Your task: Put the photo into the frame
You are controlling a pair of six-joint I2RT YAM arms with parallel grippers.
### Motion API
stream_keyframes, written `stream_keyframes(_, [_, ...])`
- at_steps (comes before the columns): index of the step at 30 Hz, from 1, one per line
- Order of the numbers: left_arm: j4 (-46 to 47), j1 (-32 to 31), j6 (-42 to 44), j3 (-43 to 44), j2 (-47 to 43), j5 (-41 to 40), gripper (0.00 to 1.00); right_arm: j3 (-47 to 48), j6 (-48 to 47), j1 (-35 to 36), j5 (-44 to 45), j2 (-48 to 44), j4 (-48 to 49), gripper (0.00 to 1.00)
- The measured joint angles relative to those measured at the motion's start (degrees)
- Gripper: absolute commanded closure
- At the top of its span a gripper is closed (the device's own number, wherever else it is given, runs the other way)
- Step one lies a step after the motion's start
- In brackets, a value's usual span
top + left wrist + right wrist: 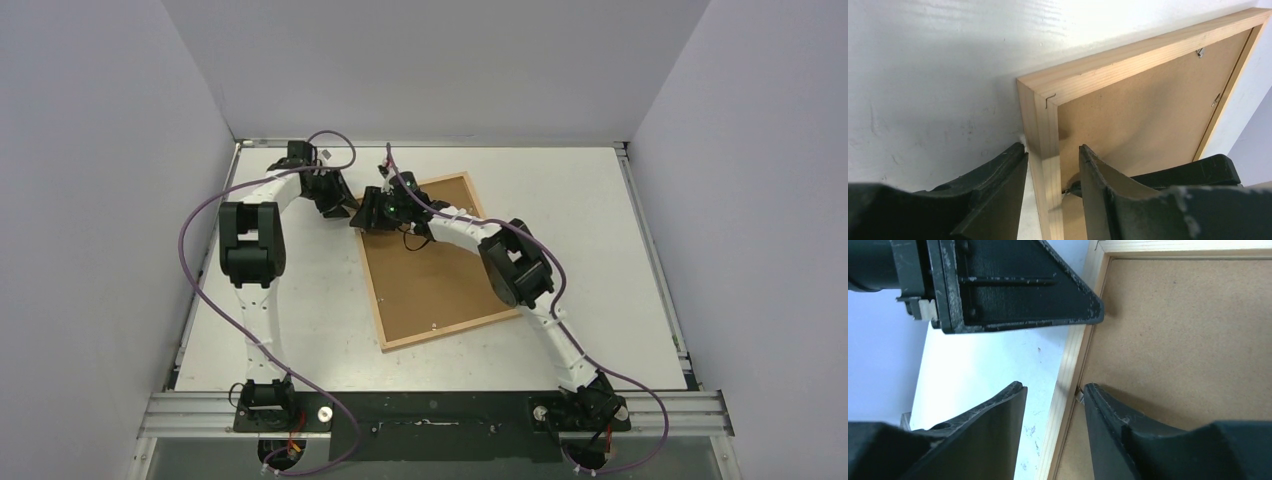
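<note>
**mo:** Halfway up the table (600, 250) from the near edge, the frame (452, 331) lies back-up, with its brown backing board (440, 280) showing.

**jay:** and the grippers?

**mo:** Both are at its far-left corner. The left gripper (1050, 150) straddles a bar right beside that corner, one jaw out over the table and the other over the backing. Jaws are apart, not squeezing. The right gripper (1053, 387) straddles a bar the same way, also spread.

**jay:** room?

**mo:** White tabletop, plain pale walls (420, 60) on three sides. The frame's long axis runs near to far, with the far end skewed a bit left.
</note>
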Motion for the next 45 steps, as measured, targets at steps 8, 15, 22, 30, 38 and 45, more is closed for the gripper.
stream_keyframes(8, [-2.3, 0.8, 1.5, 7.1, 1.5, -0.8, 0.47, -13.5, 2.8, -3.8, 3.5, -13.1, 0.9, 0.41])
stream_keyframes(15, [-3.4, 1.3, 6.9, 19.0, 6.7, -0.6, 0.39, -27.3, -2.4, -8.1, 11.5, -38.9, -10.2, 0.27])
stream_keyframes(22, [-3.3, 1.3, 11.6, 26.5, 12.7, 3.1, 0.37, -38.9, -4.6, -9.2, 17.1, -58.2, -25.4, 0.20])
stream_keyframes(30, [0.2, 1.3, 11.1, 25.8, 16.3, 12.7, 0.43, -54.2, -0.4, -16.4, 16.8, -66.8, -44.2, 0.11])
stream_keyframes(38, [5.8, 2.6, 10.4, 18.5, 14.7, 21.1, 0.47, -69.0, 5.7, -28.1, 9.6, -76.0, -46.6, 0.09])
stream_keyframes(45, [8.3, 4.2, 9.3, 13.0, 12.3, 23.4, 0.51, -78.2, 11.6, -29.9, 3.7, -73.5, -38.5, 0.09])
